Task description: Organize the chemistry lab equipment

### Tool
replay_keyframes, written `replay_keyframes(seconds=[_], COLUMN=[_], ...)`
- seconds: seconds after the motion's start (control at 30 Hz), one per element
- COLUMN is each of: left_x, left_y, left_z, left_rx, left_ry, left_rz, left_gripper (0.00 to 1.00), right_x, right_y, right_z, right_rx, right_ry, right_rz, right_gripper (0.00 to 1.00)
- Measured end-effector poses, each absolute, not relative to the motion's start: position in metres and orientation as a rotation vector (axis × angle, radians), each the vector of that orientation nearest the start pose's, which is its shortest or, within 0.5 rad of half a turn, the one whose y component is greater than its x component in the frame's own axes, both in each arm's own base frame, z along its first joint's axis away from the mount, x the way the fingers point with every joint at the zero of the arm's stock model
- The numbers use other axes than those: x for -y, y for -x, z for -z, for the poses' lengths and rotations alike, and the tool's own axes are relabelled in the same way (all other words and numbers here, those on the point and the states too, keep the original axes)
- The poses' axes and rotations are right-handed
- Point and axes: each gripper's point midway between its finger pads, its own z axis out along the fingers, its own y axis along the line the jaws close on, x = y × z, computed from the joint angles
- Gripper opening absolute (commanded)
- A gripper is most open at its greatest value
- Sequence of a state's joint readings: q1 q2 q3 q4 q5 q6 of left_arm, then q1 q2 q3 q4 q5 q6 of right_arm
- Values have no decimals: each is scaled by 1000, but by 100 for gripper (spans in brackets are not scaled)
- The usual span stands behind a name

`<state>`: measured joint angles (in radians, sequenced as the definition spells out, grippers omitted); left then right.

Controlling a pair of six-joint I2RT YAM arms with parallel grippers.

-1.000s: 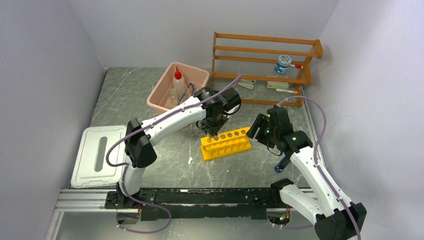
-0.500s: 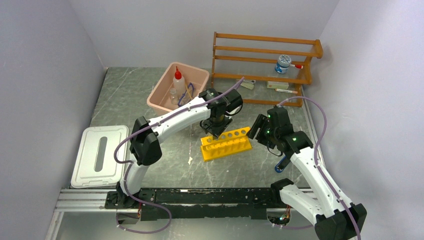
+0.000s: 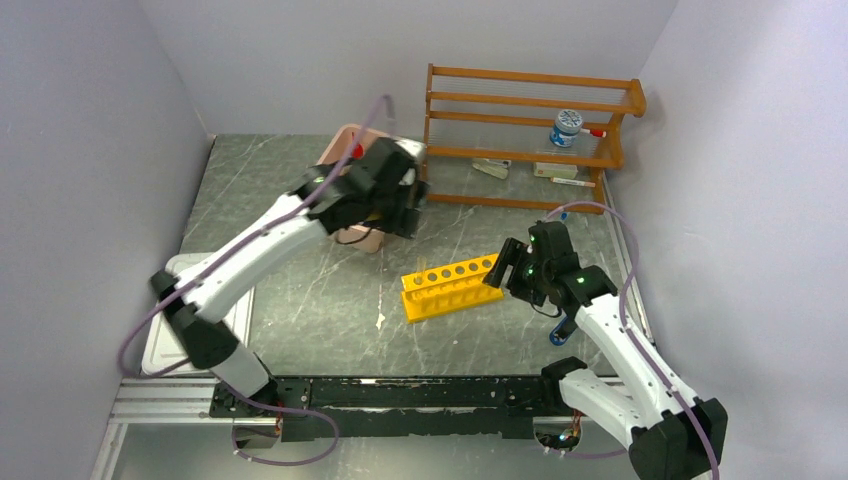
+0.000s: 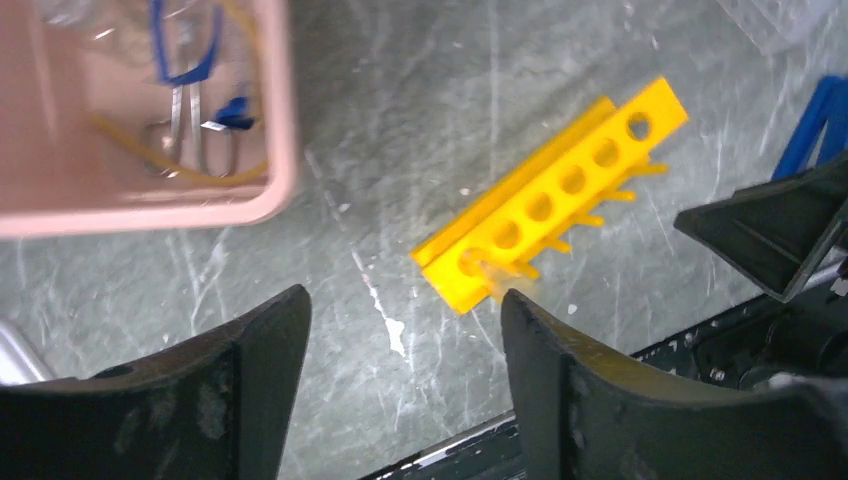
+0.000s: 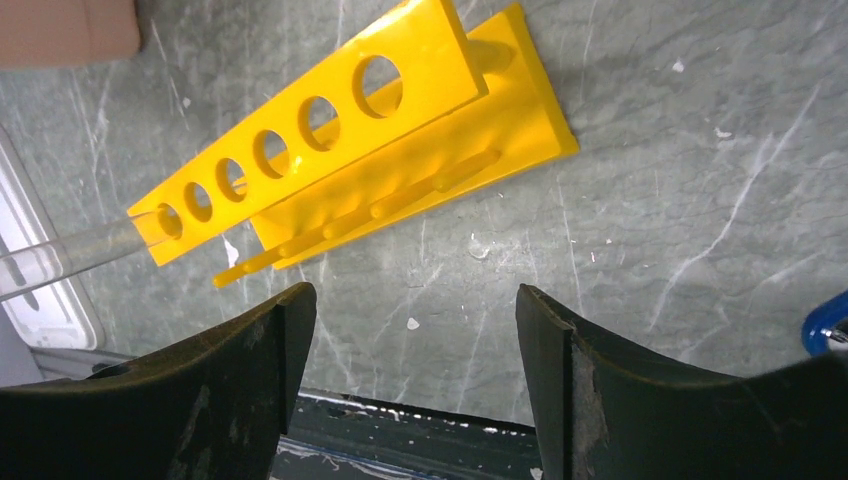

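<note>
The yellow holed rack (image 3: 452, 285) lies mid-table; it also shows in the left wrist view (image 4: 555, 195) and the right wrist view (image 5: 350, 150). A clear tube (image 5: 80, 255) sticks out of its end hole. My left gripper (image 3: 405, 208) is open and empty, raised beside the pink tub (image 3: 365, 240); in its wrist view (image 4: 402, 300) it hangs high over the table. Metal tongs (image 4: 190, 120), tan tubing (image 4: 150, 160) and blue-framed goggles (image 4: 185, 50) lie in the tub. The squeeze bottle's red cap (image 3: 357, 150) peeks out behind the arm. My right gripper (image 3: 497, 272) is open and empty at the rack's right end (image 5: 415, 295).
The wooden shelf rack (image 3: 530, 130) stands at the back right with a small bottle (image 3: 568, 128) and small tubes (image 3: 570, 180) on it. The white lid (image 3: 195, 310) lies front left. A small blue item (image 3: 562, 328) lies by the right arm.
My left arm has lifted off the yellow rack and swung back left to the pink tub. My right gripper has shifted slightly down by the rack's right end.
</note>
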<state>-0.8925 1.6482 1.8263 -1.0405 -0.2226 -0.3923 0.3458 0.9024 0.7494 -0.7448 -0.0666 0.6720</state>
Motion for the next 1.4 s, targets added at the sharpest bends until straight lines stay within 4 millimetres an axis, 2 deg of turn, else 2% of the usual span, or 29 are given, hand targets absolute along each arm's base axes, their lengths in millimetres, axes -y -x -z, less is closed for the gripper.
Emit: replay_keyframes(seconds=[0.1,0.2,0.27,0.4,0.57,0.73,0.87,1.13,1.4], left_x=[257,230,225,221,233,258,272,279,277], left_y=[-271,-258,-245,-212,-194,-197,-208,-215,-232], left_z=[-273,-258,-238,-167,-133,-129,-121,-111,-130], left_rx=[-2351,-2365,-2402,-2576,-2658,-2626,-2611,-2613,-2548], left_ry=[-326,-225,-214,-220,-209,-203,-207,-220,-228], left_rz=[336,347,362,389,504,657,687,680,618], left_gripper=[54,44,42,42,41,36,34,34,35], right_x=[-120,-125,-128,-132,-125,-111,-104,-92,-78], right_y=[-207,-205,-204,-207,-219,-231,-247,-273,-310], right_z=[-116,-105,-98,-91,-80,-73,-75,-75,-79], right_rx=[-2544,-2570,-2588,-2599,-2591,-2576,-2537,-2496,-2452], right_ry=[-381,-385,-390,-394,-403,-397,-379,-342,-346], right_rz=[-527,-544,-545,-530,-431,-294,-218,-76,35], right_gripper=[71,65,60,53,45,38,33,27,26])
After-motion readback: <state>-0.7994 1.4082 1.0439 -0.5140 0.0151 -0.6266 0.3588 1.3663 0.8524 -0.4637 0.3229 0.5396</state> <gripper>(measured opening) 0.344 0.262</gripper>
